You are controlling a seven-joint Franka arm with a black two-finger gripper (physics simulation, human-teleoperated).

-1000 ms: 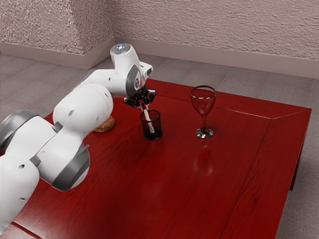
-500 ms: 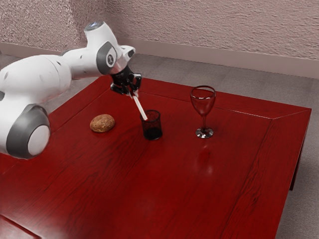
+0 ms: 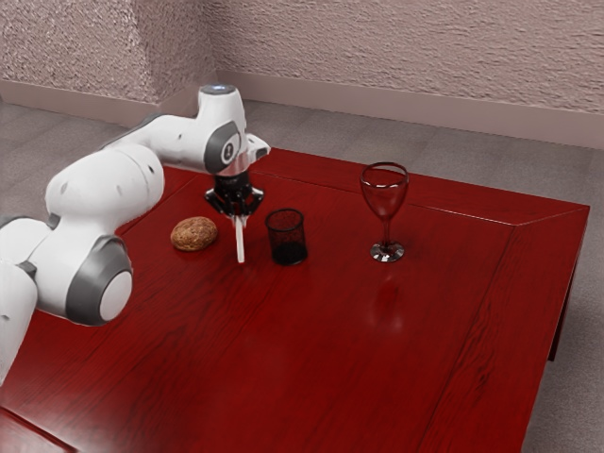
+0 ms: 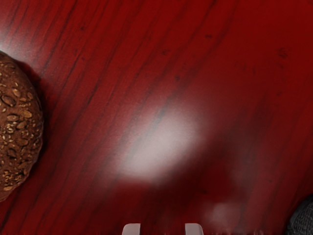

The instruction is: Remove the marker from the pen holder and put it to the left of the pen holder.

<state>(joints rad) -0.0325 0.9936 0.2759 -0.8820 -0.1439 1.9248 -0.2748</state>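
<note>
White marker point(image 3: 241, 245), near upright, beside upright black pen holder point(image 3: 289, 251).

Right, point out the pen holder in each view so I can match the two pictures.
Exterior view: the pen holder stands near the picture's centre.
Wrist view: part of its dark mesh wall is in the lower right corner, cut off by the edge.
Shared landmark: the bread roll, left of the holder in the exterior view, cut off at the wrist view's left edge.

Exterior view slants down from well back; wrist view, close overhead, shares bread point(image 3: 193, 234) and pen holder point(image 3: 288, 251).
</note>
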